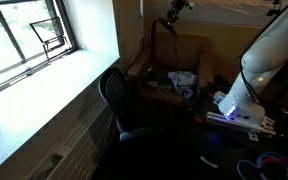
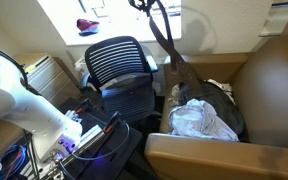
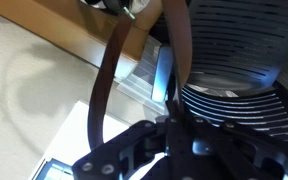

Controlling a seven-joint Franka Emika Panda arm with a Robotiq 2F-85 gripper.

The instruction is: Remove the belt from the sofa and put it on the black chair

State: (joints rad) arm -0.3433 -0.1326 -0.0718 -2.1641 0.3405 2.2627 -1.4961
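Note:
The brown belt (image 2: 164,42) hangs in a long loop from my gripper (image 2: 144,5), high above the gap between sofa and chair. It also shows in an exterior view (image 1: 158,42) below the gripper (image 1: 174,8). In the wrist view the gripper (image 3: 179,130) is shut on the belt (image 3: 102,90), whose two straps run away from the jaws. The black chair (image 2: 119,65) with a slatted back stands beside the brown sofa (image 2: 269,75); both show in an exterior view too, chair (image 1: 117,95) and sofa (image 1: 189,52). The chair back fills the right of the wrist view (image 3: 234,60).
A crumpled white cloth (image 2: 199,120) and dark items lie on the sofa seat; the cloth also shows in an exterior view (image 1: 182,82). A window sill (image 1: 54,80) runs behind the chair. The robot base (image 1: 239,105) stands on a dark table nearby, with cables beside it.

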